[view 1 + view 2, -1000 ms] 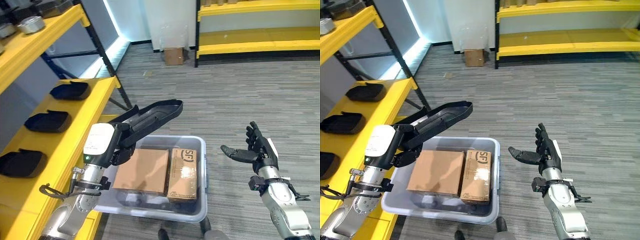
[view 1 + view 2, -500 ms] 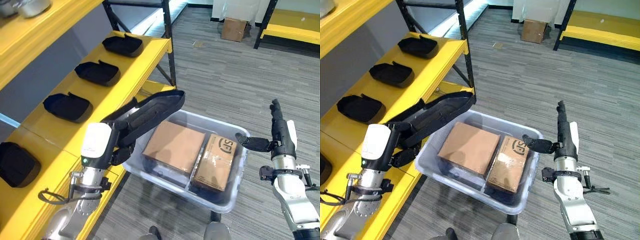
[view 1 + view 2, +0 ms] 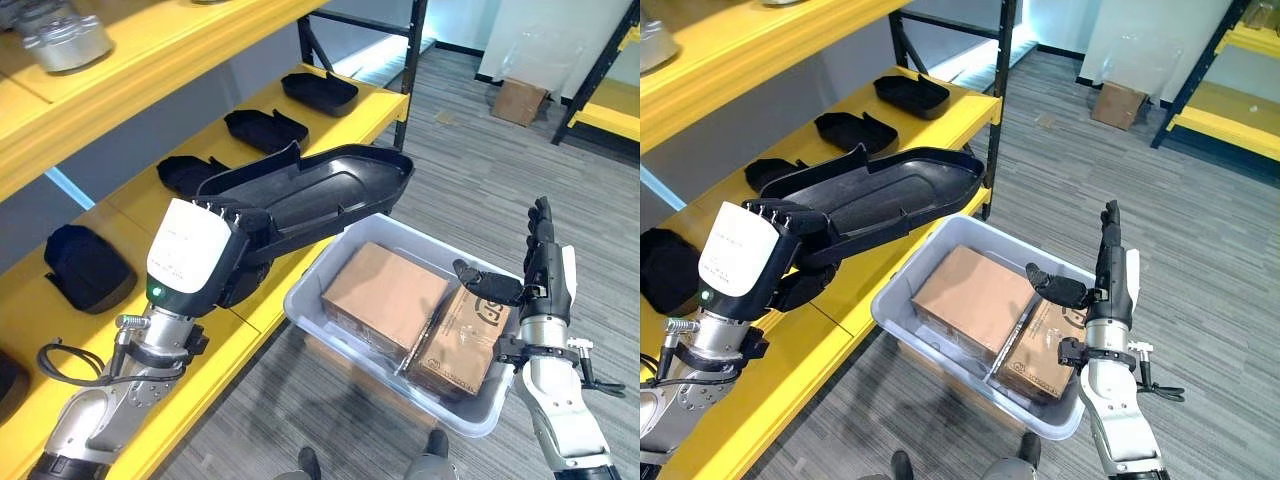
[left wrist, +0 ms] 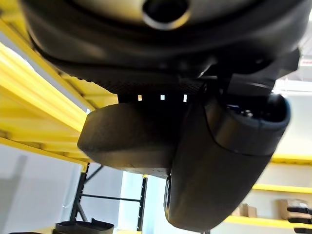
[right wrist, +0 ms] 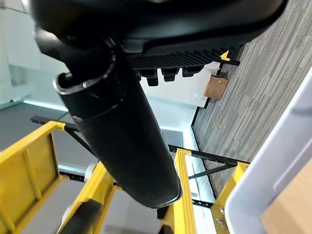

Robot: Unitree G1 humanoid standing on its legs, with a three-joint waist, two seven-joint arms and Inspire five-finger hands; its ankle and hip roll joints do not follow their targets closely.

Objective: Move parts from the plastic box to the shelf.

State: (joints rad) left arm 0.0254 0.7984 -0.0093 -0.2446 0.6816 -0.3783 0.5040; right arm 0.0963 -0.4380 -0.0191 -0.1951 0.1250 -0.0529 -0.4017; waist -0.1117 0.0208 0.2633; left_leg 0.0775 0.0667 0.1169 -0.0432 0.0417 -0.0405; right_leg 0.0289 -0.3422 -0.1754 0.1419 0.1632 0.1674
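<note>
part: long black tray-shaped part [image 3: 320,190] in the left hand [image 3: 215,262], held up in the air over the shelf edge and the far-left corner of the box
axis: long axis runs from the hand at lower left up and away to the right; rounded far end points toward the shelf post [image 3: 412,40]; open side faces up, roughly level, far end a bit higher
left hand: fingers curled round the near end of the part, clamped on it; wrist view shows the thumb [image 4: 219,170] against the part's dark underside
right hand: right hand [image 3: 1110,275] raised beside the box's right side, fingers straight and pointing up, thumb out toward the box, holding nothing
box: grey plastic box [image 3: 305,295] on a cardboard carton just beside the shelf; two cardboard cartons [image 3: 385,297] [image 3: 462,335] side by side inside, filling most of it
shelf: yellow shelf [image 3: 120,200] to the robot's left; lower level carries a row of smaller black parts [image 3: 318,92] [image 3: 264,130] [image 3: 88,268], spaced apart; one more [image 3: 190,172] partly hidden behind the held part
upper level: metal can-like item [image 3: 62,42] on it
in the way: held part overlaps the shelf's front edge; post stands just past its far tip
floor: grey striped carpet; carton [image 3: 520,100] far back by a second yellow rack [image 3: 605,115]
</note>
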